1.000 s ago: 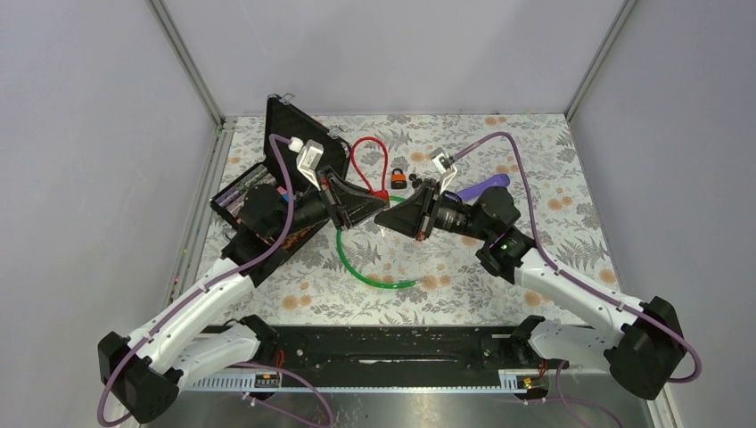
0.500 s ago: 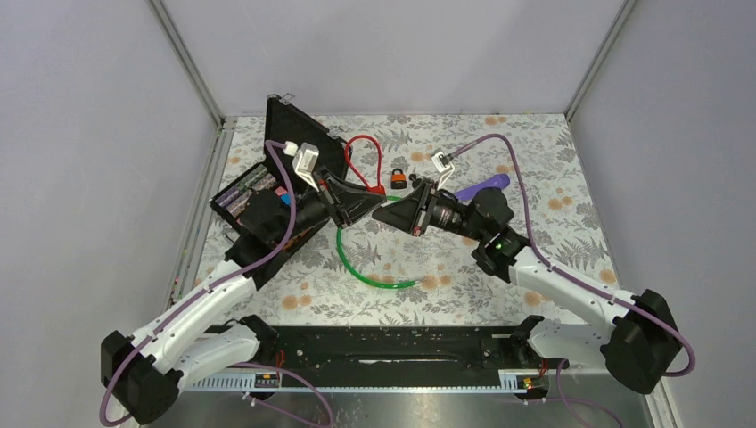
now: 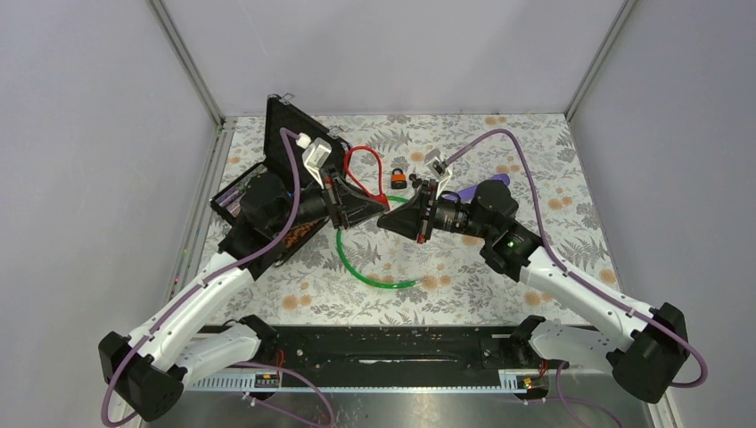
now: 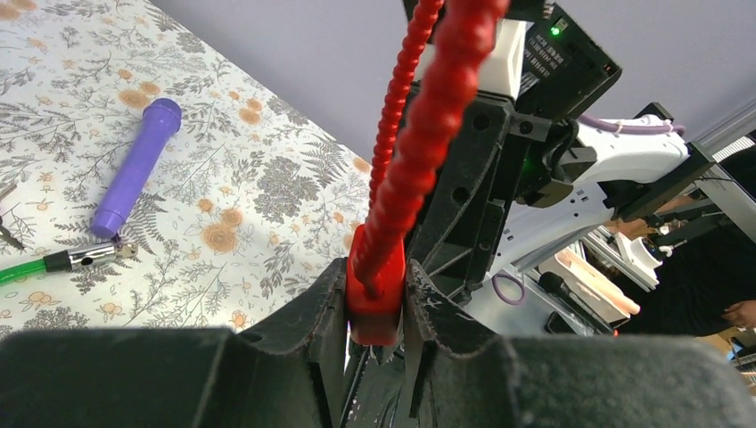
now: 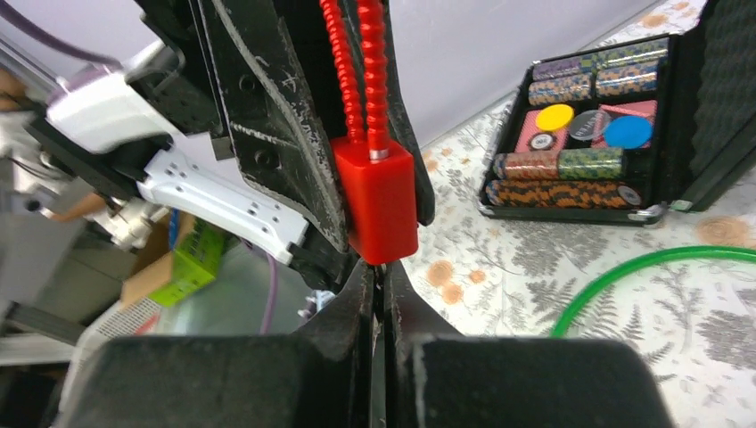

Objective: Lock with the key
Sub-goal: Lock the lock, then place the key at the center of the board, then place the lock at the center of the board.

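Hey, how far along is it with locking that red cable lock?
Done: the red cable lock is picked up, pinched at its body by the left gripper, and both cable ends appear to sit in the body. In hand: the right gripper, shut, has its tips against the body's end opposite the cable; any key between them is hidden. Left: turning the key.

We stretch our left arm and right arm toward each other; left jaws pinch with a small gap, right jaws fully closed.
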Action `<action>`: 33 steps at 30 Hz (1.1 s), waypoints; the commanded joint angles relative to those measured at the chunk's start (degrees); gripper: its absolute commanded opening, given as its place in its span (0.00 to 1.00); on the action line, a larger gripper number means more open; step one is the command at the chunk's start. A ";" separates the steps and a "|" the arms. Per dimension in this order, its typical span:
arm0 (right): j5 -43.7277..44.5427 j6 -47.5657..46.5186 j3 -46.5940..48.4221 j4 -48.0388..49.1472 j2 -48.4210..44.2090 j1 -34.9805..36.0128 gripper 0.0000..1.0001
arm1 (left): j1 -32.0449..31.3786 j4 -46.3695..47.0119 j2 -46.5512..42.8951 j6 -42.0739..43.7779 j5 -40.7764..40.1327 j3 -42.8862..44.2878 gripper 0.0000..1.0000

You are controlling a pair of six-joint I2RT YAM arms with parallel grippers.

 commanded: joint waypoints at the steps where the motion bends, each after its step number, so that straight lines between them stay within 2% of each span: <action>1: -6.86 11.64 -4.88 4.79 -1.46 1.73 0.00 | 4.08 15.16 -2.48 0.95 -12.25 2.62 0.00; 4: -2.96 25.11 -8.74 23.10 0.60 1.80 0.00 | 4.07 19.75 -1.83 -1.76 -11.48 0.50 0.00; 6: -0.82 30.37 -10.63 31.28 1.98 1.76 0.00 | 4.07 20.36 -1.26 -2.79 -10.71 0.42 0.00; 8: 1.34 32.41 -11.22 34.80 2.36 1.84 0.00 | 4.07 20.74 -0.89 -3.82 -10.03 0.40 0.00; 11: 3.67 30.53 -10.82 32.32 1.38 1.81 0.00 | 4.08 20.61 -1.39 -4.92 -11.31 -0.11 0.00; 18: 8.33 18.77 -8.76 12.74 -4.23 1.85 0.00 | 4.08 15.73 -1.19 -2.28 -11.89 1.40 0.00; 21: 17.83 12.48 -7.66 -2.83 -8.59 1.72 0.00 | 4.07 12.08 0.78 -0.96 -11.51 1.68 0.00; 25: 35.90 5.28 -4.59 -23.84 -13.51 1.46 0.00 | 3.23 9.29 5.95 -1.24 -9.75 1.27 0.00; 29: 49.35 4.80 -2.16 -40.44 -14.76 -1.62 0.00 | -0.89 12.42 12.98 -2.66 -11.20 -0.61 0.00; 33: 48.79 8.78 -6.67 -45.73 -16.74 -10.44 0.00 | -7.66 15.90 22.94 -4.25 -14.83 0.31 0.00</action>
